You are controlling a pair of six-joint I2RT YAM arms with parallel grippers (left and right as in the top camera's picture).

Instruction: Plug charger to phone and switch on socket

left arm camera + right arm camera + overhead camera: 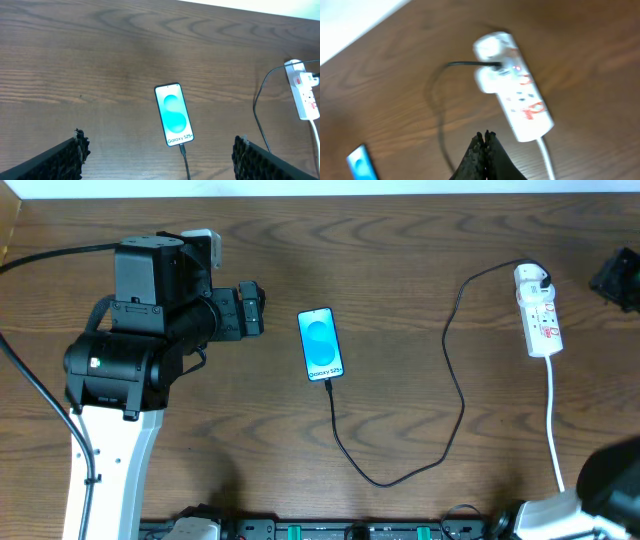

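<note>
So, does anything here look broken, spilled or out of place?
Nothing stands out. The phone lies flat, screen lit; the charger cable loops loosely from its lower end to the socket strip; no spills or damage show on the table.

My left arm (150, 340), black boxy housings on a white lower link, small green light (97, 363) at its rounded joint, black cable (55, 252) trailing off, my left claw (254, 310) black, ribbed pads (65, 160), my right claw (484, 140) black, tapering, finely textured.
</note>
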